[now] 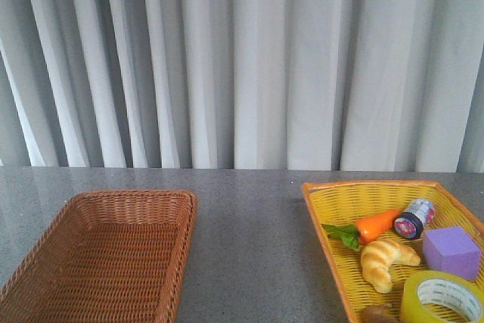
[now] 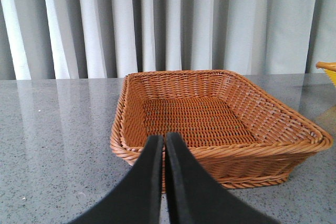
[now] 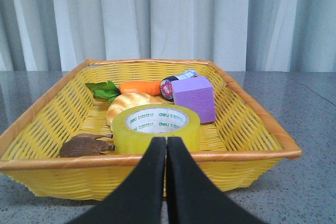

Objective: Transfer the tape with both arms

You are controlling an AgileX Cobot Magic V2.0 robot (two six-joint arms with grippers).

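The tape (image 1: 441,296), a yellow translucent roll with a white printed core, lies flat in the near end of the yellow basket (image 1: 333,221) at the right. In the right wrist view the tape (image 3: 156,127) sits just behind the basket's near rim (image 3: 63,161). My right gripper (image 3: 166,141) is shut and empty, low in front of that rim, in line with the tape. My left gripper (image 2: 164,139) is shut and empty, in front of the near rim of the empty brown wicker basket (image 2: 210,153). Neither arm shows in the front view.
The yellow basket also holds a carrot (image 1: 376,225), a croissant (image 1: 384,260), a purple cube (image 1: 451,252), a small dark cylinder (image 1: 414,218) and a brown piece (image 3: 84,145). The brown basket (image 1: 106,255) stands at the left. Grey curtains hang behind the grey table.
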